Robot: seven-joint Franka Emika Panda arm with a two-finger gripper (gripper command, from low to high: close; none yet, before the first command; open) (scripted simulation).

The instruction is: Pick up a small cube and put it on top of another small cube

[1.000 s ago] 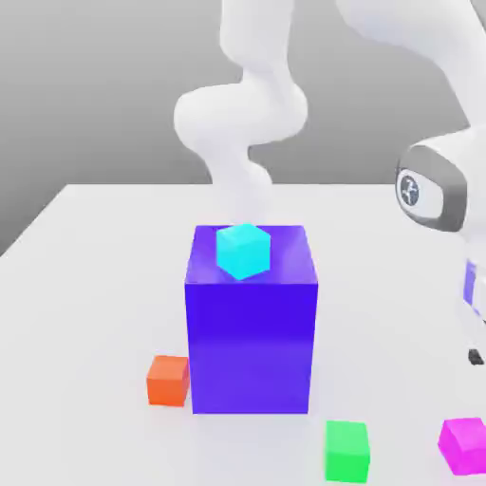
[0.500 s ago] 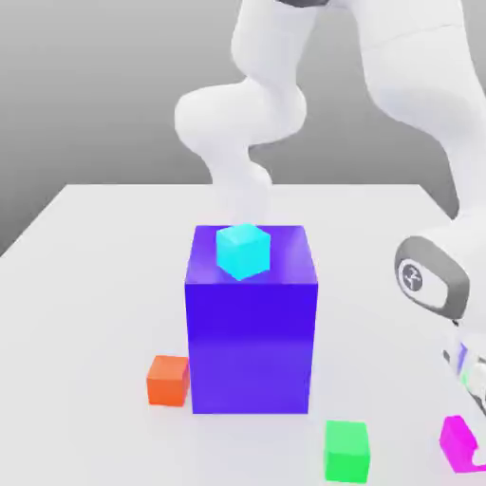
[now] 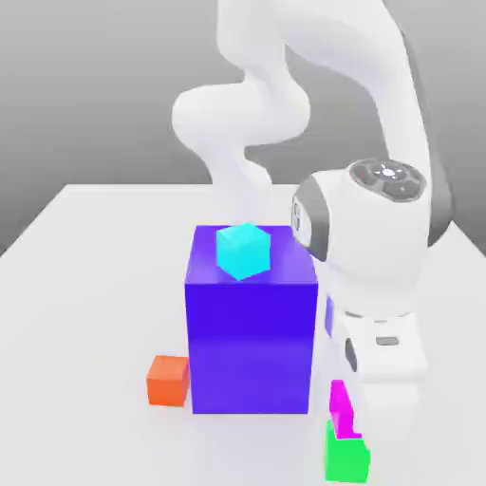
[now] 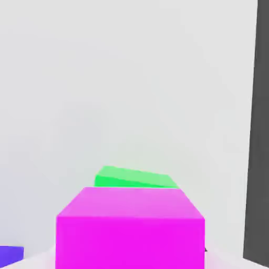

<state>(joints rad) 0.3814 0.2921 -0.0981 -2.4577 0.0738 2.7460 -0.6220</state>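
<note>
Magenta cube [image 3: 344, 413] appears just above the green cube [image 3: 347, 456] in the exterior view, partly hidden by the white Panda arm [image 3: 380, 237] reaching down beside it; whether the two cubes touch cannot be told. A cyan cube [image 3: 243, 251] sits atop the tall blue-violet block [image 3: 250, 346], with an orange-red cube [image 3: 168, 382] near its base at the exterior view's left, all on a pale tabletop [image 3: 85, 304].

In the hand view, the gripper [image 4: 130, 255] is closed on the magenta cube, its pale fingers set apart by the cube's width, one at either side. The green cube lies partly hidden behind it.
</note>
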